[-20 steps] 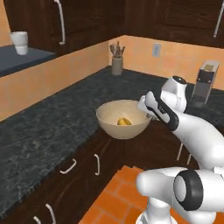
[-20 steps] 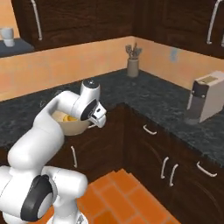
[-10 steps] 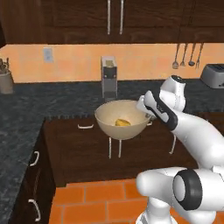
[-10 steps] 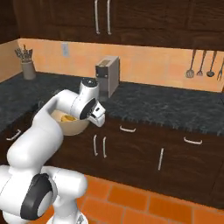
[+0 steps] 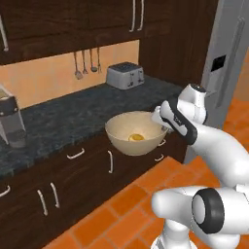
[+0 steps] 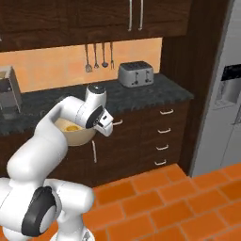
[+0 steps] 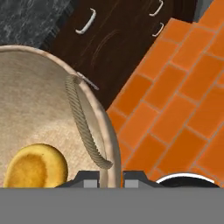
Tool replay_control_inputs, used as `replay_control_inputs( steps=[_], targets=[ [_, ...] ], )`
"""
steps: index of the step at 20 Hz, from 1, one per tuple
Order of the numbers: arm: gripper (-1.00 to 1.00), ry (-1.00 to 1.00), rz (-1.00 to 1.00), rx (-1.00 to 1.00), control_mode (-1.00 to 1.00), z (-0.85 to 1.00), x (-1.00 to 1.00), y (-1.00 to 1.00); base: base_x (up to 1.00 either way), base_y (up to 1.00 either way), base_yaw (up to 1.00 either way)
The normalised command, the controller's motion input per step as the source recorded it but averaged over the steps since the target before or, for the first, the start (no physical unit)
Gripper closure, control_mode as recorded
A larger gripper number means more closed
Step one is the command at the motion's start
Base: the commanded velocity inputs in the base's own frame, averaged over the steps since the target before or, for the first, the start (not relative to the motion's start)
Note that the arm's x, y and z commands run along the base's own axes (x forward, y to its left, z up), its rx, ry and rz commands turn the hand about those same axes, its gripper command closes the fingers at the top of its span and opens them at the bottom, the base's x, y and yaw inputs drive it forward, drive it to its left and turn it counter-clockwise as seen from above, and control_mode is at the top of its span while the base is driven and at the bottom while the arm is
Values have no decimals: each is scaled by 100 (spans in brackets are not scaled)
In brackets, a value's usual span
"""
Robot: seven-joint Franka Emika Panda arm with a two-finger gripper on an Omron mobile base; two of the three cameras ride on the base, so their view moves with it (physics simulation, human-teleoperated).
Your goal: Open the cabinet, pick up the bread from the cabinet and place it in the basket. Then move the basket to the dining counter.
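Note:
My gripper (image 5: 163,124) is shut on the near rim of the basket (image 5: 130,149), a wide tan bowl held in the air in front of the lower cabinets. The bread (image 5: 136,137), a small golden lump, lies inside it. From the right base view the basket (image 6: 79,137) hangs at my arm's left with the bread (image 6: 72,127) in it. In the hand view the gripper (image 7: 109,176) pinches the basket's rim (image 7: 112,141) beside a rope handle (image 7: 83,124), and the bread (image 7: 35,167) sits at lower left. The dining counter is out of view.
A black-speckled worktop (image 5: 82,111) carries a toaster (image 5: 125,74) and a coffee machine (image 5: 9,121). Utensils (image 6: 99,55) hang on the wall under shut upper cabinets (image 5: 136,17). A grey fridge (image 6: 225,94) stands at the right. Below lies orange tile floor (image 7: 183,87).
The whole scene has swung sideways, so the camera moved with the base: toaster and fridge have come into view. The basket and bread stay in the gripper as before.

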Motion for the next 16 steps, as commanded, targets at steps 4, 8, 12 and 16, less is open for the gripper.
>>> replay_control_inputs(
  steps=[4,8,12,16],
  targets=[
    [100,0,0,0,100,0,0,0,-1,0,-100],
    [100,0,0,0,100,0,0,0,-1,0,-100],
    [100,0,0,0,100,0,0,0,-1,0,-100],
    [100,0,0,0,100,0,0,0,0,0,-100]
  ],
)
